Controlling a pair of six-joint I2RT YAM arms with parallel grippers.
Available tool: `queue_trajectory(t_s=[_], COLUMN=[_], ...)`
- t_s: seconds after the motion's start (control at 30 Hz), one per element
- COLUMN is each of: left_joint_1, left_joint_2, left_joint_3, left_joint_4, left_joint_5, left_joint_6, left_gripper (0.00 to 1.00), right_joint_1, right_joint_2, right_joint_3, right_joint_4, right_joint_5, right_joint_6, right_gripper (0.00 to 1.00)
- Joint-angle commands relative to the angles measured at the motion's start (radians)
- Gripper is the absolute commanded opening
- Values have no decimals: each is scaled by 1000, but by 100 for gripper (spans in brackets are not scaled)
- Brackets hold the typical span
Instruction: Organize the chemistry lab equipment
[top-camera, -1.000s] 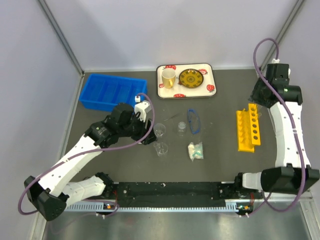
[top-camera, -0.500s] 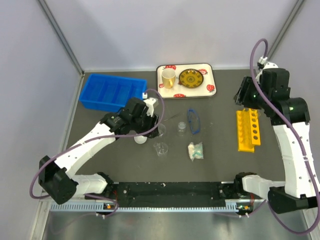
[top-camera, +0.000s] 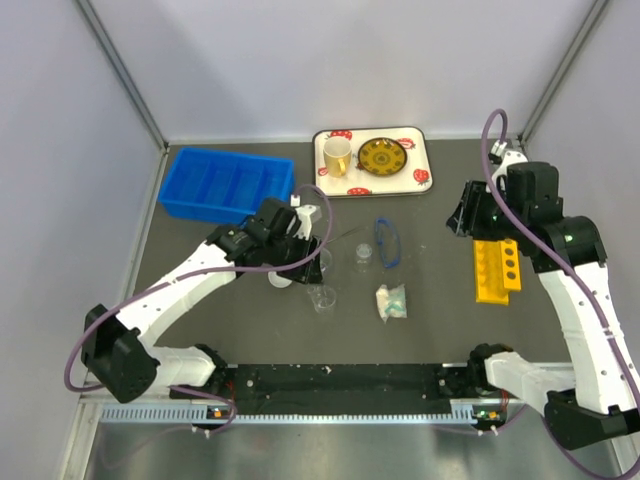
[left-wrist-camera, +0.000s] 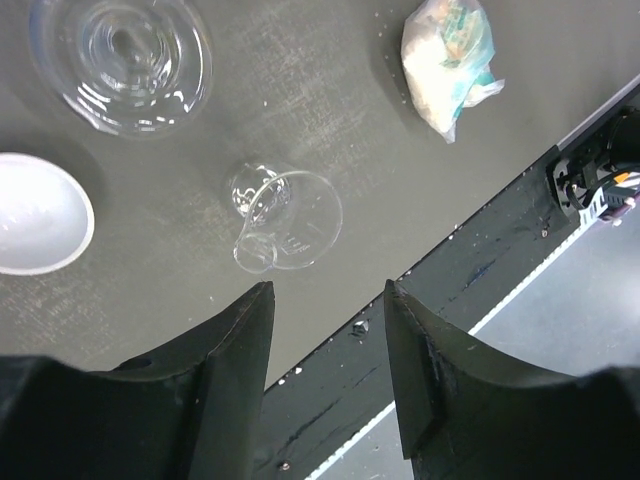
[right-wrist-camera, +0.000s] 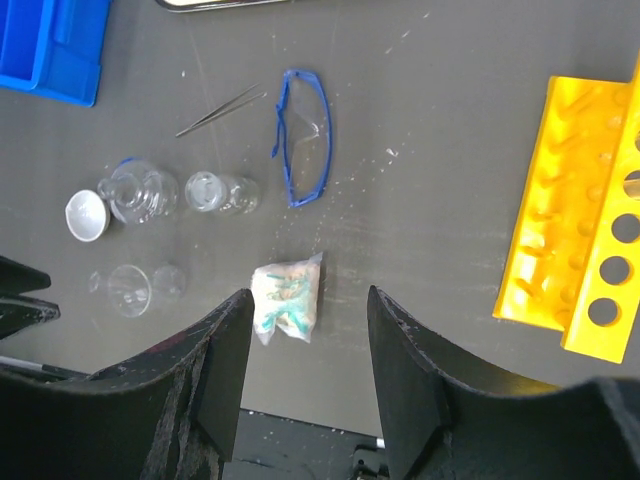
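Your left claw (left-wrist-camera: 325, 296) is hanging half spread, gripping nothing, above small clear beaker (left-wrist-camera: 285, 218) standing upright on desk (left-wrist-camera: 400, 180). Your right claw (right-wrist-camera: 308, 296) is hanging half spread, empty, over desk near yellow rack.

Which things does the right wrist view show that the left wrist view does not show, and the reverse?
Only the right wrist view: the blue-rimmed goggles, the yellow rack, a corner of the blue bin, thin sticks and a small clear jar.
Only the left wrist view: a black fitting with an orange mark, at the near edge.
Both: the white dome, the two upright beakers and the packet.
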Motion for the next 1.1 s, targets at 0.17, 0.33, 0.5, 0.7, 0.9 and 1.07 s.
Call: queue_trajectory(t_s=[0.17, 0.33, 0.5, 0.7, 0.9, 1.07], left_joint_1=[-3, -3, -2, -2, 0, 3], left_joint_2=[-13, 5, 31, 68, 104, 122], left_joint_3=[-92, -113, -122, -122, -113, -102], left_joint_4=[12, 35, 60, 77, 83, 85], left_joint_5=[-17, -14, -9, -17, -25, -31], left_joint_6=[-38, -38, -26, -17, 2, 17], left_gripper=[54, 54, 54, 54, 54, 54], right_joint_1=[31, 31, 30, 31, 30, 31], right_joint_2=[-61, -69, -78, -84, -83, -83], right_joint_3=[-46, -55, -70, -78, -86, -87], right_joint_4=[83, 83, 83, 82, 82, 82], right_joint_5=[-56, -50, -45, -39, -40, -39], right_joint_6=[6, 1, 3, 1, 6, 4], right_gripper=[50, 50, 50, 50, 50, 50])
